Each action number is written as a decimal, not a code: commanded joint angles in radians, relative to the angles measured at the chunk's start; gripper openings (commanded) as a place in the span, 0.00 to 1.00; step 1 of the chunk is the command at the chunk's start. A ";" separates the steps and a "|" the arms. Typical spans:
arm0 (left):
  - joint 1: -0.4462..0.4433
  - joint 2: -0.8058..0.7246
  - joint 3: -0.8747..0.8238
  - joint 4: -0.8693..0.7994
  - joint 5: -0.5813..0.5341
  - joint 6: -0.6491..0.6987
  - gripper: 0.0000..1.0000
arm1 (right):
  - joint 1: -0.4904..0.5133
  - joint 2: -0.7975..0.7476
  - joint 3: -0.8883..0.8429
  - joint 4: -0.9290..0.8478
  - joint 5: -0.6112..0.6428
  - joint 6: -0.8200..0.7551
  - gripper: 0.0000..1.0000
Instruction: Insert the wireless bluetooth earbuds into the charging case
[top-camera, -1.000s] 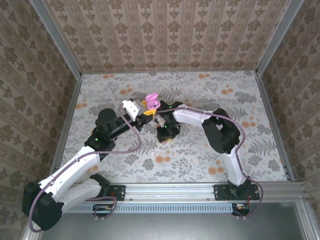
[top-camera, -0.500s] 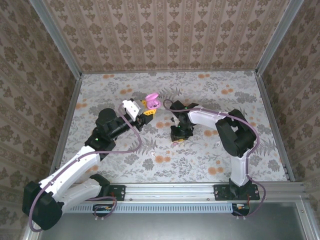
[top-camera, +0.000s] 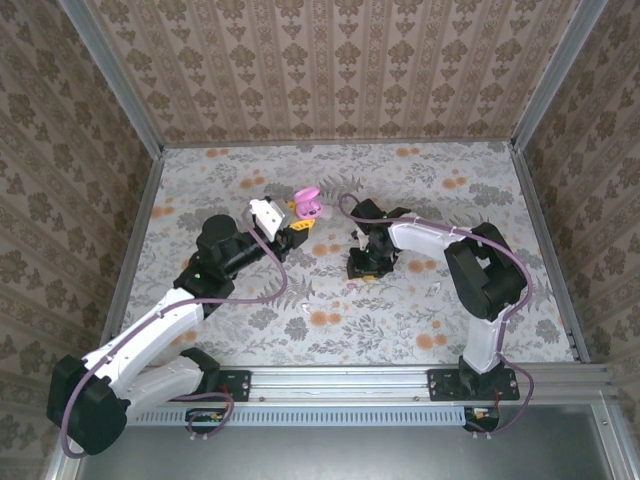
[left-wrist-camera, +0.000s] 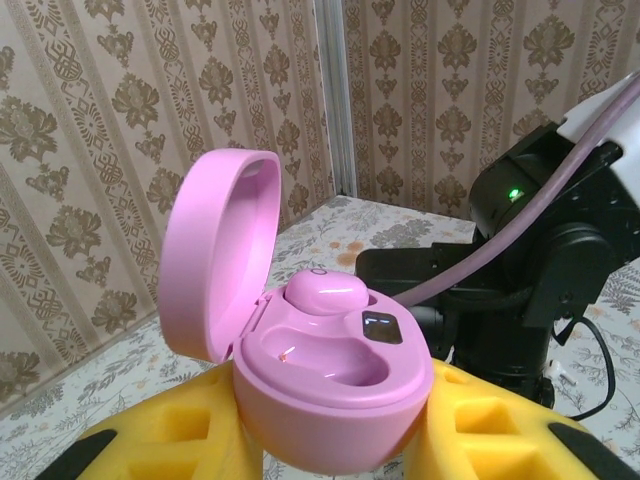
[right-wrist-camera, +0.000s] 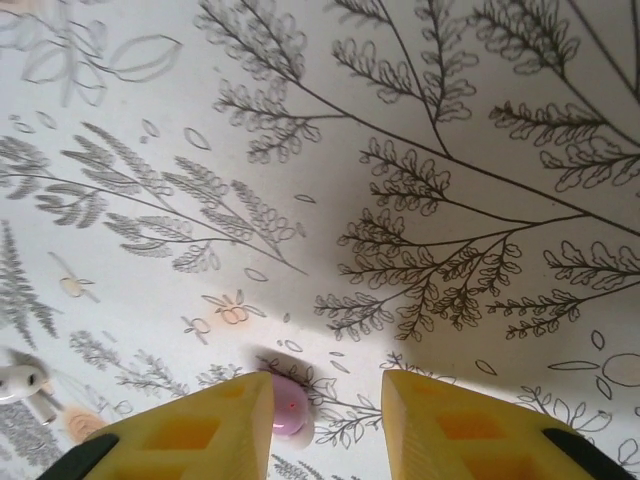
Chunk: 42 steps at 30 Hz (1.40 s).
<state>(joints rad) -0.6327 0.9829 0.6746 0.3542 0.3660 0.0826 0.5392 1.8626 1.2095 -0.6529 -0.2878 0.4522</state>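
Right gripper (right-wrist-camera: 325, 412) moved away from open pink clamshell charging case (left-wrist-camera: 320, 390), hung open over tiny pink plastic earbud (right-wrist-camera: 287, 408); pickup looked next.

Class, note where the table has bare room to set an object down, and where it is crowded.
Bare table lies along the far edge, by the right wall, and in the near strip between the arm bases. Crowded: the centre, where the left end effector holds the pink case beside the right end effector.

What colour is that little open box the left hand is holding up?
Pink all over, lid included; the left wrist view shows the open plastic charging case best.
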 joint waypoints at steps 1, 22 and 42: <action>-0.001 0.002 0.030 0.050 0.010 -0.010 0.33 | -0.005 -0.022 0.009 -0.017 -0.054 -0.063 0.39; -0.002 0.014 0.035 0.050 0.008 -0.007 0.34 | 0.016 0.010 -0.037 -0.004 -0.109 -0.005 0.46; -0.003 0.013 0.031 0.051 0.007 -0.004 0.34 | 0.037 0.020 -0.055 0.003 -0.177 0.024 0.43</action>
<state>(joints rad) -0.6338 1.0042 0.6746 0.3679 0.3660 0.0830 0.5705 1.8805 1.1748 -0.6525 -0.4278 0.4515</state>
